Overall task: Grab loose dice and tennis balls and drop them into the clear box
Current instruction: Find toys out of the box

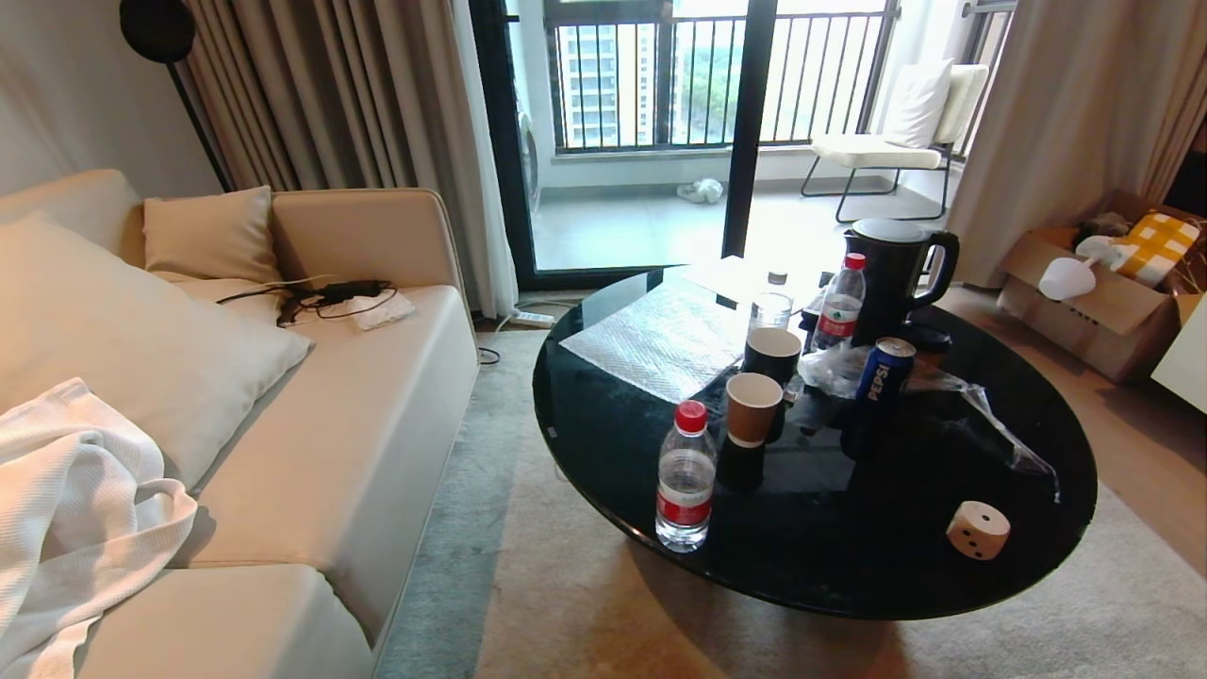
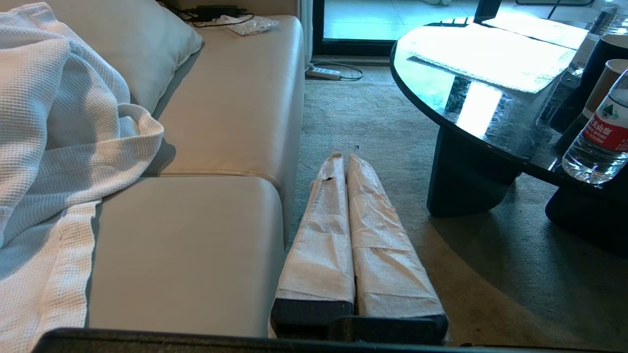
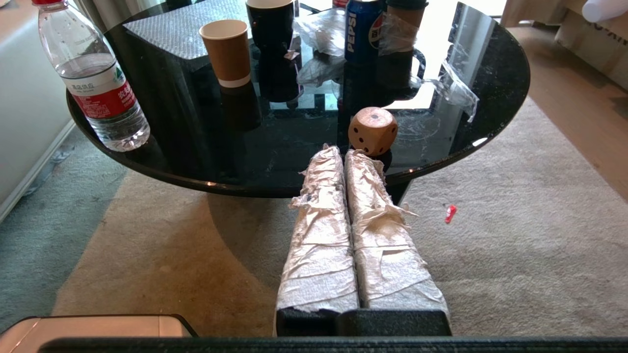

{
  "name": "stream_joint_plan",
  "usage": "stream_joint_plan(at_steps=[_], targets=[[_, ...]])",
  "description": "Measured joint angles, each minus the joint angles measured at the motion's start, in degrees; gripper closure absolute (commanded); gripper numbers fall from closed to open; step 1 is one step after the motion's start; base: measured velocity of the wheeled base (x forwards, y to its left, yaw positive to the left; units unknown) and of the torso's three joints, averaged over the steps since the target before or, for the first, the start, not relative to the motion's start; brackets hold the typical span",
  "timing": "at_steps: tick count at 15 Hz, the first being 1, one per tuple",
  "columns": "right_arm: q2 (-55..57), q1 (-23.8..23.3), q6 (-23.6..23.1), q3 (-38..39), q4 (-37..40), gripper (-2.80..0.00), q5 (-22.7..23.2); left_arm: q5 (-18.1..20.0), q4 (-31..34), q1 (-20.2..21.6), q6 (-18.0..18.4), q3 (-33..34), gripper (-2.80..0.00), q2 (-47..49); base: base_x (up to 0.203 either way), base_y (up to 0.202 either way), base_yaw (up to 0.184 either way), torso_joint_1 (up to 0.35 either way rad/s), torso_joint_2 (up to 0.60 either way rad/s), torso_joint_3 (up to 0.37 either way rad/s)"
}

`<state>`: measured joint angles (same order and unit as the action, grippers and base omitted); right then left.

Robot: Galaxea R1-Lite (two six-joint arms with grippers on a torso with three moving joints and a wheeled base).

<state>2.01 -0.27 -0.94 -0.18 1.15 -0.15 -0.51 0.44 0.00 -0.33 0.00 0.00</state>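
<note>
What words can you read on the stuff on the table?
"PEPSI" in white letters, running up the blue can.
The red labels on the near water bottle and the far water bottle have white writing, too small to read.
The beige die has black pips, no words.
The brown paper cup shows no writing.

A round black glossy coffee table [image 1: 603,424] carries a red-capped water bottle [image 1: 686,476] near its front edge, a brown paper cup [image 1: 753,407] just behind it, a Pepsi can [image 1: 884,370], a black kettle [image 1: 891,269] and crumpled clear plastic [image 1: 834,368]. A beige sofa [image 1: 358,443] holds cushions, a white waffle blanket [image 1: 75,509] and cables [image 1: 325,294].
</note>
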Motion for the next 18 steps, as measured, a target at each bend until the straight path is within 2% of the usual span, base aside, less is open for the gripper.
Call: stream_joint_plan(at_steps=[18], targets=[[0.0,0.0,-0.1,0.0,-0.1,0.0,0.1,0.0,0.0,0.0,0.2,0.0,0.0,0.0,0.0,0.0,0.0,0.0,0.0,0.0]])
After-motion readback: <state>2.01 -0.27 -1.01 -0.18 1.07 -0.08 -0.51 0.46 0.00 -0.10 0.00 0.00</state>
